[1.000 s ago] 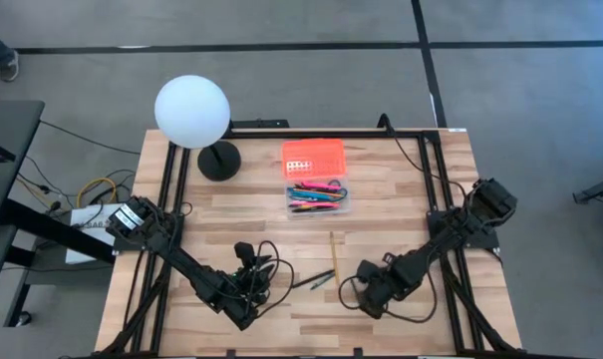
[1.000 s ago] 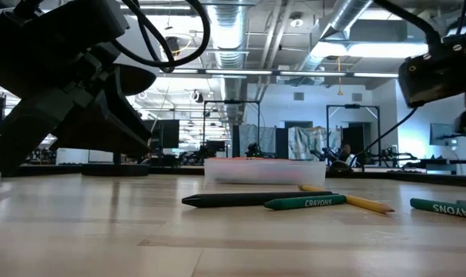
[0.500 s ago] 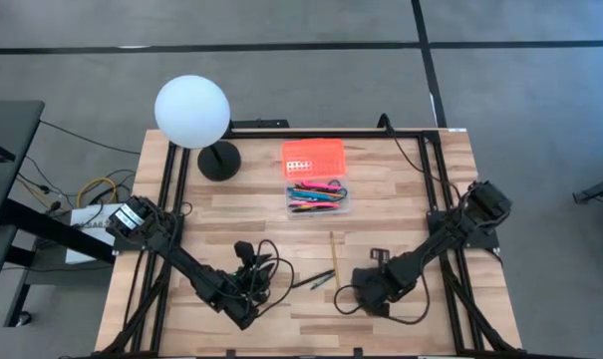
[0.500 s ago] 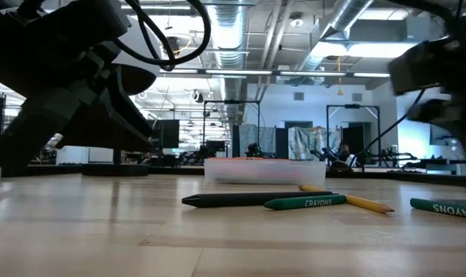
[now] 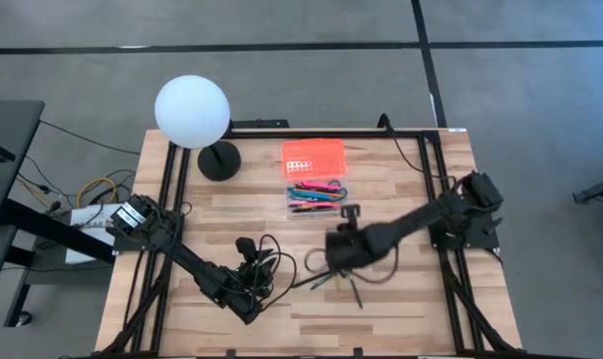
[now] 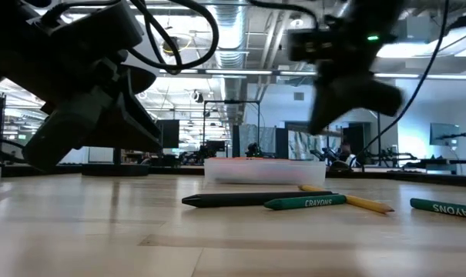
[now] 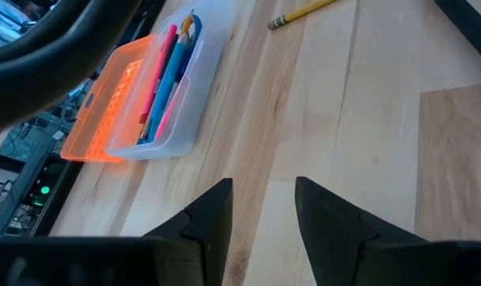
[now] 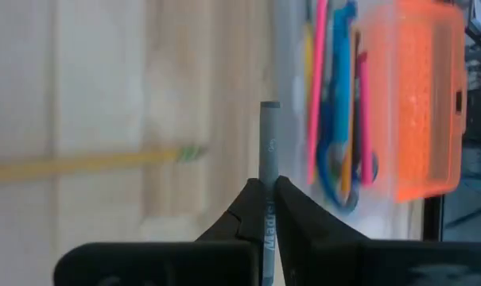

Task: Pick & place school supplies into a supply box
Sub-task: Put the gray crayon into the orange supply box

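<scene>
Right gripper [image 8: 265, 195] pinched tight on a grey crayon [image 8: 269, 151], stick rising straight out from between the two dark fingers [image 8: 244, 208], printed lettering just visible at the clamp. Beyond the crayon's tip, the supply box [image 8: 304, 103]: clear base with pink and blue pens and the blue-handled scissors [image 8: 339, 171] lying lengthwise inside, orange lid [image 8: 419, 95] folded open flat on the far side. Yellow pencil [image 8: 81, 163] on the wood off to one side, blurred. From above, right gripper [image 5: 339, 249] raised over the table's middle, just on the near side of the supply box [image 5: 319, 196], arm stretched in from the right edge. On the boards below and beside it, a green crayon [image 5: 321, 283] and a dark pen [image 5: 356, 293]; from table height, a black pen [image 6: 240, 199], a green crayon marked CRAYONS [image 6: 306, 203], the yellow pencil [image 6: 356, 201] and a second green crayon [image 6: 444, 208] all lying in front of the box [image 6: 263, 169]. Left gripper [image 7: 260, 210] waiting low over the near left part of the table [image 5: 401, 175], fingers [image 7: 212, 210] parted with bare wood between them, nothing held. White globe lamp [image 5: 192, 112] on a black base at the far left corner.
</scene>
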